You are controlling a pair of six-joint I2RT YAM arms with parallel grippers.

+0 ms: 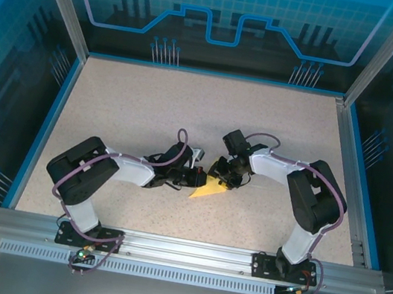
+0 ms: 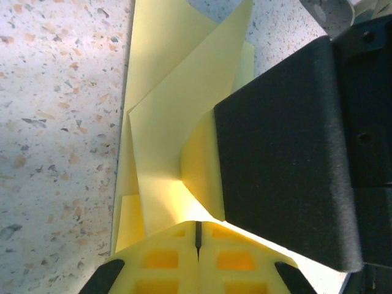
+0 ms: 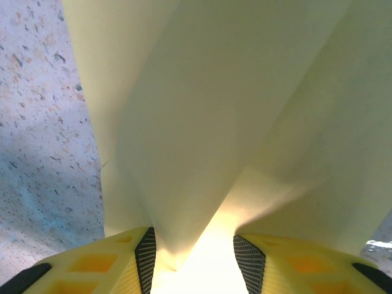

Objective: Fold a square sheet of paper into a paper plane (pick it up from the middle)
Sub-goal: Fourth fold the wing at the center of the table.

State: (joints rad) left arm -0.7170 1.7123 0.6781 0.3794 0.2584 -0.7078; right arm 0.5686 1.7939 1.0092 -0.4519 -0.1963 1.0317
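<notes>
1. Fingers (image 2: 162,260) of the left gripper (image 2: 198,231) are pressed together, pinching the near edge of the pale-yellow sheet of paper (image 2: 174,116)
2. Right gripper (image 3: 196,257) has its fingers spread, with a raised ridge of the paper running between them
3. Paper is folded into overlapping layers and sits between both grippers, low over the middle of the speckled table (image 1: 151,102)

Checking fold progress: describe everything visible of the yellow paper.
The yellow paper is thin and pale, creased into overlapping angled flaps with a pointed outline, not yet a dart. It sits on the speckled table, partly lifted. The left hand pinches one fold shut; another fold rises between the right hand's parted fingers.
</notes>
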